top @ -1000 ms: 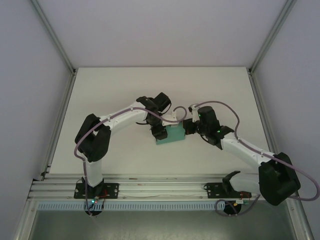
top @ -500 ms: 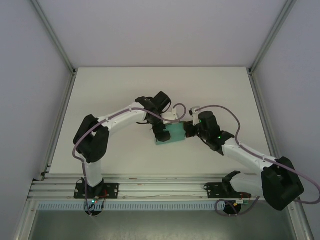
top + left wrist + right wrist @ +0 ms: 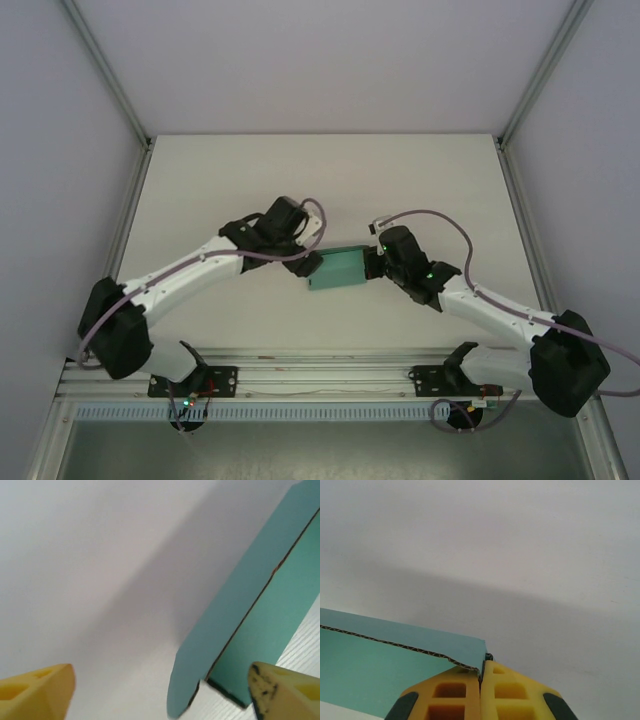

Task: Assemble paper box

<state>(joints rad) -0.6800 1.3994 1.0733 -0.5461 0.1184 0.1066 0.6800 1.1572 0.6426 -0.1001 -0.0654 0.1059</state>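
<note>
The teal-green paper box [image 3: 338,268] is held up above the white table between the two arms, folded into a low rectangular shape. My right gripper [image 3: 372,262] is at the box's right end. In the right wrist view its yellow fingers [image 3: 455,695] are pressed together on a corner of the corrugated teal card [image 3: 380,665], and the gripper [image 3: 482,672] is shut there. My left gripper [image 3: 307,264] is at the box's left end. It is open wide [image 3: 160,695], and a rounded teal flap [image 3: 235,615] stands between its fingers, nearer the right fingertip [image 3: 285,690].
Aluminium frame posts [image 3: 120,120] and grey side walls enclose the white table [image 3: 320,170]. A metal rail [image 3: 320,375] carrying both arm bases runs along the near edge. Cables loop over both forearms.
The left arm has swung its elbow down and out to the left. Its gripper has come off the top of the box to the box's left end. The right gripper stays on the right edge.
</note>
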